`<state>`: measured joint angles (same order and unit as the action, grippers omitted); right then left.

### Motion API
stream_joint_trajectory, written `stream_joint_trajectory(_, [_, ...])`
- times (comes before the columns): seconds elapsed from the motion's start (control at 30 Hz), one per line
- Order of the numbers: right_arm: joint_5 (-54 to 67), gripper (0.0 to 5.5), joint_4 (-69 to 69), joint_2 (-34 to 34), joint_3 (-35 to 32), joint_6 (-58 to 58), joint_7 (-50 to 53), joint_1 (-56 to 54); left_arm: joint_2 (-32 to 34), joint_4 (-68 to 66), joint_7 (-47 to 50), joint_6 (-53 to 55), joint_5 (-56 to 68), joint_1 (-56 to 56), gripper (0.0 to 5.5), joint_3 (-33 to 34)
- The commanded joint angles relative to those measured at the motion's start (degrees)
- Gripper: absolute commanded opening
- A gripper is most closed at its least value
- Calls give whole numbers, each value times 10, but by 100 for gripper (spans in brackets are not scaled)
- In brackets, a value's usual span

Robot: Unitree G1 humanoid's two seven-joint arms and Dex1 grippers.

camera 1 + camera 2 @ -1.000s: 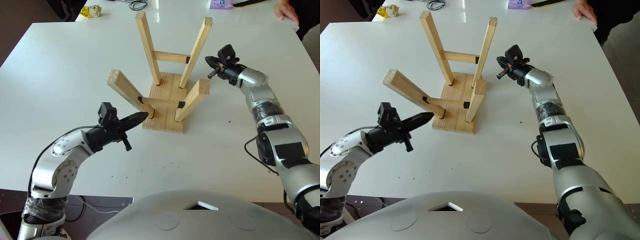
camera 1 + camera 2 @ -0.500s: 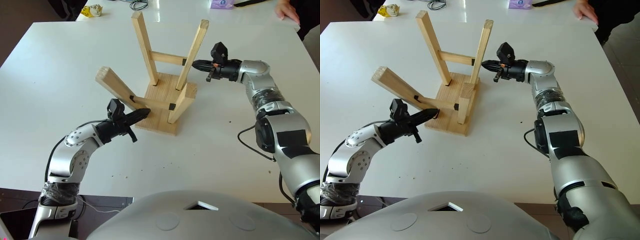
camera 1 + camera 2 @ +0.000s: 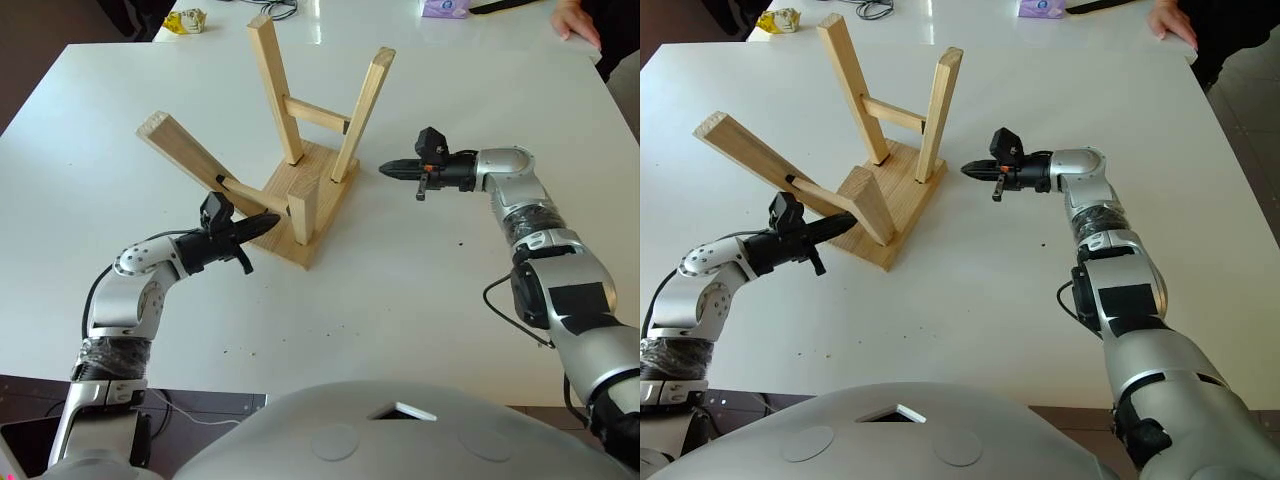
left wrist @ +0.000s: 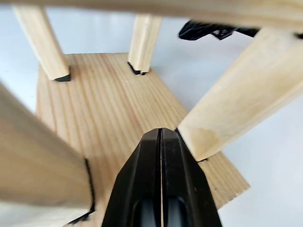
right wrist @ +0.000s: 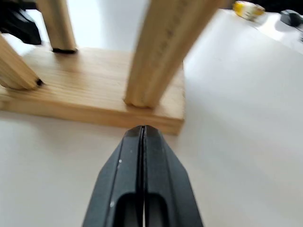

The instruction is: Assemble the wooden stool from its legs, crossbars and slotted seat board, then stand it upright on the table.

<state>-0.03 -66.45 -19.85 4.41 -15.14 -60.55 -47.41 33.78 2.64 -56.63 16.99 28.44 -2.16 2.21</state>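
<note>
Beside upturned stool [image 3: 330, 198]: left tool [image 3: 272, 217] clenched, tip contact with stool unclear; right tool [image 3: 387, 168] clenched, empty.

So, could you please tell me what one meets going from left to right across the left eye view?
First the slanted stool leg → tall leg → crossbar → second tall leg → right tool.

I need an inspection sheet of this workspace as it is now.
Surface: white table.
Job's things: wooden stool upside down, seat board on the table, legs up, one leg leaning far outward.
Clutter: yellow crumpled thing and purple packet at the far edge.
Grippers: left gripper, jaws shut, tip at the seat board; right gripper, jaws shut, apart from the stool.
Cables: dark cables at the far edge.
Surroundings: dark floor beyond the table.
</note>
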Motion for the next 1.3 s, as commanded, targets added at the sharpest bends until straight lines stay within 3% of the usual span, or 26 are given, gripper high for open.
stream_joint_trajectory(0.03, [38,0,-40,19,-60,19,70,-106,-4,27,-5,11,-5,-29,2,-20])
stream_joint_trajectory(0.23, [78,0,-47,47,-97,58,-19,-160,-3,24,-4,14,-7,-28,2,-21])
stream_joint_trajectory(0.4, [82,0,-2,38,-73,87,-190,-136,-9,3,-1,8,-17,-9,2,-26])
stream_joint_trajectory(0.67, [106,0,145,26,-36,153,-308,-57,-11,-48,-13,-13,-43,28,2,-38])
stream_joint_trajectory(0.87, [137,0,393,-27,12,250,-318,108,-23,-116,-25,-44,-75,99,2,-57])
stream_joint_trajectory(1.0, [196,0,581,-75,10,341,-298,209,-35,-193,-43,-73,-103,169,2,-72])
stream_joint_trajectory(1.3, [250,0,670,-105,-29,394,-200,231,-59,-226,-64,-95,-110,202,2,-74])
